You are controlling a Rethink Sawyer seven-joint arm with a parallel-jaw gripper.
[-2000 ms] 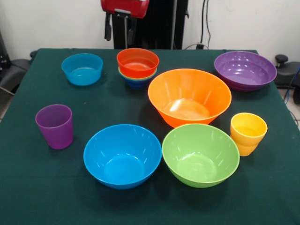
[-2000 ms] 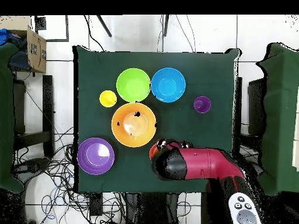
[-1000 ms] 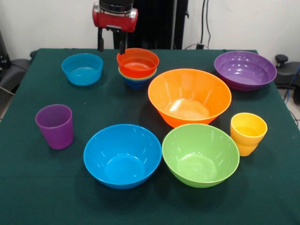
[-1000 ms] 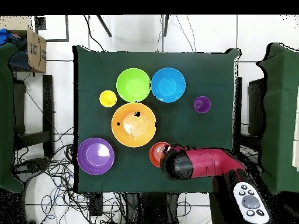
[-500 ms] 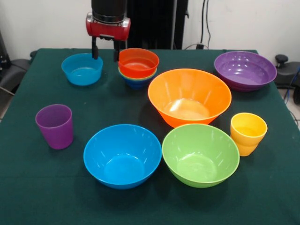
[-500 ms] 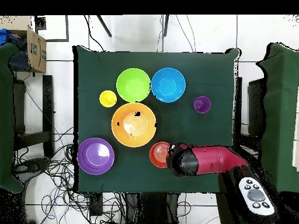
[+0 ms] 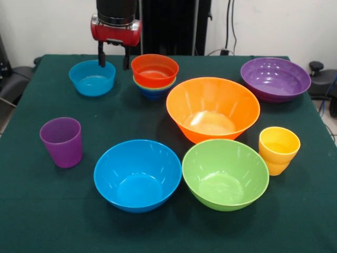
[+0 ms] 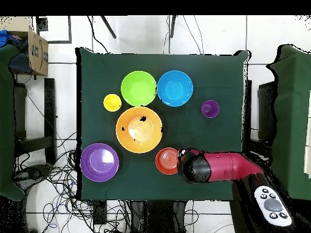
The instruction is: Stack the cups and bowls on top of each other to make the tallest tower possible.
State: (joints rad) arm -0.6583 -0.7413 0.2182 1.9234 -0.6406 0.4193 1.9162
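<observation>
Glossy plastic bowls (image 7: 212, 108), translucent purple cup (image 7: 62, 141), matt green cloth (image 7: 131, 116)

The robot's arm (image 8: 222, 168) is a thick, rounded, glossy red tube capped by a black cylindrical wrist, below which a red collar with a pale grey plate carries a small gripper (image 7: 112, 59) of two thin black fingers (image 7: 100, 57).
</observation>
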